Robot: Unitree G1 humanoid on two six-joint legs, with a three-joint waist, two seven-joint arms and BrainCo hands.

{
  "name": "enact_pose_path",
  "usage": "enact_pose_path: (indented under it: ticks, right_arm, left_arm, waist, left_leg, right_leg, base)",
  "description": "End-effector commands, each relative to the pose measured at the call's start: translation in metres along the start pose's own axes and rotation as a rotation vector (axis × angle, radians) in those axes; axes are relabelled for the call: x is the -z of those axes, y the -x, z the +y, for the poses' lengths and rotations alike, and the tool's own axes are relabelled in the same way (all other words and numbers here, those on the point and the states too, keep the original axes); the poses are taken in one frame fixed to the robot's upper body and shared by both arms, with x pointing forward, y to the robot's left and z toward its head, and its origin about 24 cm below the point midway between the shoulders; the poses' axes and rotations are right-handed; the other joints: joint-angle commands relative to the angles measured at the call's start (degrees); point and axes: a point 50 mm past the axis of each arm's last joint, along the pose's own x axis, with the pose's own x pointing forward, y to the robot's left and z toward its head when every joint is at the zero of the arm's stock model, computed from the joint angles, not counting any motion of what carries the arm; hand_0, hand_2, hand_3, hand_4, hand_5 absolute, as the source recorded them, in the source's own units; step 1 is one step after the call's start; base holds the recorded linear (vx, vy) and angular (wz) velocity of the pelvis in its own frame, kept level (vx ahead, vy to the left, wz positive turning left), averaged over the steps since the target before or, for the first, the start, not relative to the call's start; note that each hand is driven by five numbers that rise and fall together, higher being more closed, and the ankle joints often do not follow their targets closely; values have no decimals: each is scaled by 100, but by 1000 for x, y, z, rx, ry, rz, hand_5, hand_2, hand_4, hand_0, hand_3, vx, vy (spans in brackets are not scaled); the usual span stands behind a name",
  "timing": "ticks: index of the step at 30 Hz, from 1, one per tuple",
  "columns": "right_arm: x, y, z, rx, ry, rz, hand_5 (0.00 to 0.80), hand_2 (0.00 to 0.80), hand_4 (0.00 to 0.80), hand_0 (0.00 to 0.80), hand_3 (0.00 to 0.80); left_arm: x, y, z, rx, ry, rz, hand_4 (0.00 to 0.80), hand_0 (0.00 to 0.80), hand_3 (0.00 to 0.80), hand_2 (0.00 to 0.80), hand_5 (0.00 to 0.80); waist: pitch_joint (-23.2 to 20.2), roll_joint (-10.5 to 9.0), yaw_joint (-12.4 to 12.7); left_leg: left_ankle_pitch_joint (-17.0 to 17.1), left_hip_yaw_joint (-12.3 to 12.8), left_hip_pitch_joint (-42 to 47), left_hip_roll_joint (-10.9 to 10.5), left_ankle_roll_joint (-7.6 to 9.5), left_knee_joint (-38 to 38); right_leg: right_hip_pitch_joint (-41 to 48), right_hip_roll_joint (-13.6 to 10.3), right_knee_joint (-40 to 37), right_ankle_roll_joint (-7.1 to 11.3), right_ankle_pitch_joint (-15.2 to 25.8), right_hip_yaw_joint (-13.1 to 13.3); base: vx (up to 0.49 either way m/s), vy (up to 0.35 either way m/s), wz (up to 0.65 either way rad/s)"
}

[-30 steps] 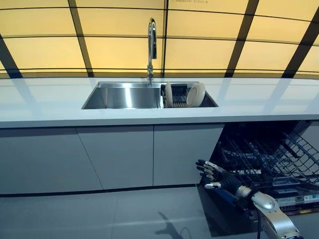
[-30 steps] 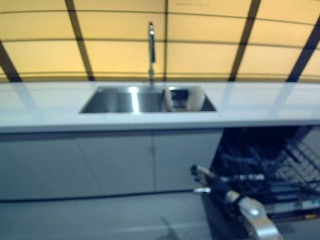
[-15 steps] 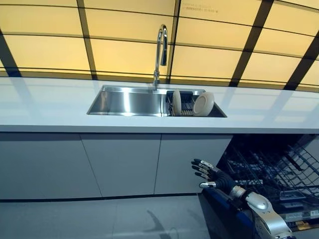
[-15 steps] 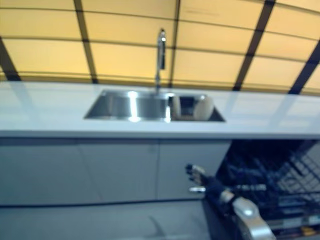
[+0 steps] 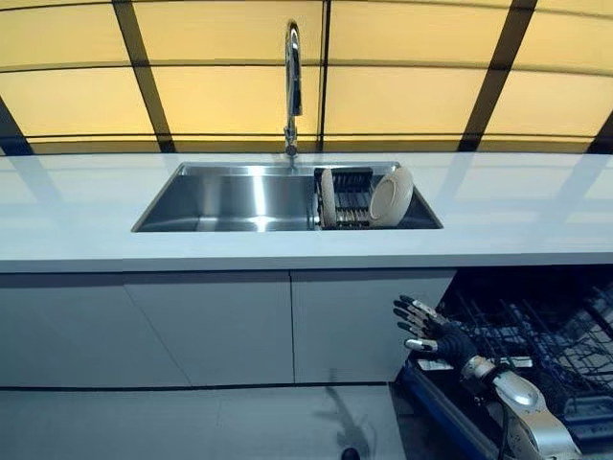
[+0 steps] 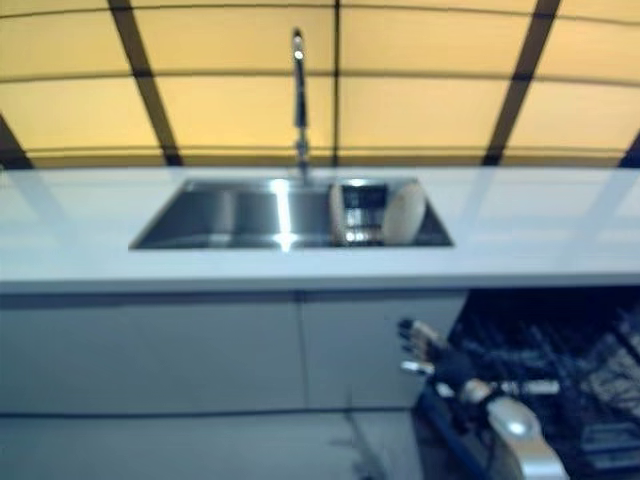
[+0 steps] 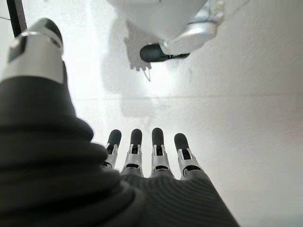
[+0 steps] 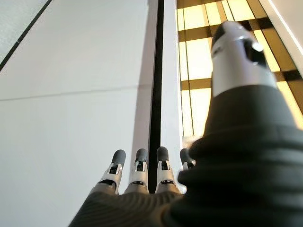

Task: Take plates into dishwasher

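Two white plates stand on edge in a dark rack at the right end of the steel sink (image 5: 163,206): a round one (image 5: 390,196) leaning right and another (image 5: 327,197) seen edge-on. The dishwasher (image 5: 536,335) is open below the counter at the right, its dark wire racks pulled out. My right hand (image 5: 431,331) hangs open and empty by the dishwasher's left edge, well below the counter. In its own wrist view the right hand (image 8: 142,177) has straight fingers facing the cabinet front. My left hand (image 7: 151,158) shows only in its wrist view, open above the floor.
A tall chrome tap (image 5: 292,86) rises behind the sink. The white counter (image 5: 77,220) runs the full width, with grey cabinet doors (image 5: 211,326) beneath and grey floor (image 5: 192,422) in front. Yellow tiled wall (image 5: 211,96) behind.
The camera has shifted, so the sink and counter sit differently in the picture. My right hand stays open beside the dishwasher, a little further right in the view.
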Motion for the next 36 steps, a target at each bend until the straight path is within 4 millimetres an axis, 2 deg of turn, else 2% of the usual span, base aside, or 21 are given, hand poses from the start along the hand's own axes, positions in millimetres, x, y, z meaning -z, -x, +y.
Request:
enact_pose_path:
  ticks: [1, 3, 8, 12, 13, 14, 15, 16, 18, 20, 22, 24, 25, 27, 28, 29, 31, 34, 36]
  right_arm:
    - [-33, -15, 6, -27, 55, -157, 0, 0, 0, 0, 0]
    - [-29, -11, 7, -22, 49, -140, 0, 0, 0, 0, 0]
    - [-22, -4, 4, 1, 33, -115, 0, 0, 0, 0, 0]
    - [-23, 1, -1, 4, 40, -112, 0, 0, 0, 0, 0]
    - [-24, 1, -2, -1, 46, -112, 0, 0, 0, 0, 0]
    - [-27, 0, -3, 1, 55, -118, 0, 0, 0, 0, 0]
    - [-27, 0, -3, 0, 57, -120, 0, 0, 0, 0, 0]
    - [-30, -2, -3, -2, 64, -131, 0, 0, 0, 0, 0]
    - [-33, -3, -3, 19, 68, -158, 0, 0, 0, 0, 0]
    - [-31, -3, -5, 53, 69, -159, 0, 0, 0, 0, 0]
    - [-29, -6, -7, 71, 86, -154, 0, 0, 0, 0, 0]
    - [-33, -8, -10, 70, 88, -152, 0, 0, 0, 0, 0]
    - [-39, -12, -14, 86, 100, -151, 0, 0, 0, 0, 0]
    - [-48, -15, -19, 82, 109, -157, 0, 0, 0, 0, 0]
    - [-56, -18, -22, 58, 101, -176, 0, 0, 0, 0, 0]
    - [-60, -17, -24, 51, 98, -193, 0, 0, 0, 0, 0]
    - [-61, -17, -25, 32, 74, -217, 0, 0, 0, 0, 0]
    - [-68, -13, -28, 14, 83, -242, 0, 0, 0, 0, 0]
    - [-80, -12, -36, 32, 92, -268, 0, 0, 0, 0, 0]
  left_arm:
    - [-2, -1, 24, -68, 14, -13, 0, 0, 0, 0, 0]
    - [1, -1, 22, -70, 3, -13, 0, 0, 0, 0, 0]
    - [-2, -1, 19, -52, -29, -41, 0, 0, 0, 0, 0]
    - [3, -1, 18, -46, -31, -28, 0, 0, 0, 0, 0]
    - [6, -1, 18, -48, -22, -18, 0, 0, 0, 0, 0]
    - [11, -1, 17, -56, -2, 5, 0, 0, 0, 0, 0]
    - [12, -1, 16, -58, 3, 9, 0, 0, 0, 0, 0]
    - [18, 0, 14, -67, 25, 29, 0, 0, 0, 0, 0]
    - [28, 1, 9, -71, 51, 52, 0, 0, 0, 0, 0]
    - [29, 1, 8, -63, 54, 49, 0, 0, 0, 0, 0]
    - [31, 1, 8, -58, 64, 40, 0, 0, 0, 0, 0]
    - [29, 1, 9, -58, 66, 32, 0, 0, 0, 0, 0]
    - [23, 1, 10, -54, 50, 19, 0, 0, 0, 0, 0]
    - [16, 0, 9, -50, 42, 8, 0, 0, 0, 0, 0]
    - [10, 0, 8, -46, 36, -4, 0, 0, 0, 0, 0]
    - [6, 0, 9, -41, 29, -11, 0, 0, 0, 0, 0]
    - [0, -1, 11, -42, 30, -24, 0, 0, 0, 0, 0]
    - [-9, -1, 15, -48, 33, -48, 0, 0, 0, 0, 0]
    - [-11, -1, 22, -72, 25, -50, 0, 0, 0, 0, 0]
  waist:
    - [-120, -303, 39]
    - [-219, -252, -21]
    - [-292, -189, -129]
    - [-388, -177, -168]
    - [-423, -167, -164]
    - [-484, -156, -134]
    - [-497, -159, -128]
    - [-540, -202, -94]
    - [-487, -462, 81]
    - [-383, -522, 227]
    - [-227, -334, 499]
    - [-146, -217, 645]
    - [-92, -133, 803]
    - [-90, -125, 930]
    - [-123, -127, 956]
    - [-179, -125, 901]
    - [-273, -121, 841]
    - [-433, -117, 799]
    - [-560, -161, 819]
  left_leg:
    - [-238, 219, 91, -433, 427, 390]
    - [-233, 232, 222, -370, 374, 280]
    - [-255, 219, 377, -229, 275, 200]
    - [-300, 184, 506, -78, 157, 362]
    - [-126, 152, 491, 0, 96, 534]
    - [359, 72, 414, 134, -31, 926]
    - [494, 61, 385, 153, -57, 1073]
    - [923, 43, 217, 179, -135, 1693]
    - [1445, 120, -733, -51, -132, 3258]
    - [1394, 207, -1456, -81, -68, 3650]
    - [1456, 285, -1755, -109, -41, 2373]
    - [1733, 364, -1803, 64, -110, 1549]
    - [2016, 466, -1991, 202, -215, 818]
    - [2075, 433, -2113, 142, -251, 262]
    - [1959, 453, -2109, 75, -203, 43]
    - [1802, 599, -2019, 63, -166, -15]
    - [1600, 675, -1831, -7, -58, -62]
    - [1426, 694, -1564, -90, 55, -190]
    - [1376, 642, -1502, -126, 104, -219]
  right_leg:
    - [-321, -362, 273, 240, 557, 241]
    - [-214, -303, 405, 165, 331, 238]
    - [-231, -324, 691, 147, 146, 240]
    - [-218, -244, 759, 11, 5, 158]
    - [-166, -163, 717, -80, -41, 116]
    - [-51, -15, 581, -237, -93, 56]
    - [-21, 8, 542, -270, -99, 39]
    - [103, 67, 393, -393, -127, 11]
    - [445, -1, 240, -618, -209, 111]
    - [678, 20, 218, -672, -289, 194]
    - [1073, 255, 129, -570, -498, 366]
    - [1302, 398, 68, -533, -624, 483]
    - [1535, 475, 27, -523, -779, 522]
    - [1742, 474, -23, -496, -892, 630]
    - [1842, 459, -1, -492, -1012, 720]
    - [1849, 405, 26, -445, -1040, 672]
    - [1821, 302, 96, -371, -1074, 566]
    - [1741, 177, 223, -275, -1079, 366]
    - [1697, 126, 245, -249, -1090, 278]
  base:
    - [333, -54, 16]
    - [289, -45, 4]
    - [254, -63, 2]
    - [207, -108, 9]
    - [197, -149, 9]
    - [169, -139, 8]
    - [165, -157, 1]
    - [167, -164, -6]
    - [239, -219, -18]
    - [242, -64, -30]
    - [379, 112, -56]
    - [356, 149, -65]
    - [355, 139, -52]
    - [315, 140, -66]
    - [253, 181, -75]
    - [178, 160, -58]
    - [132, 143, -50]
    - [158, 82, -6]
    - [137, -8, 32]
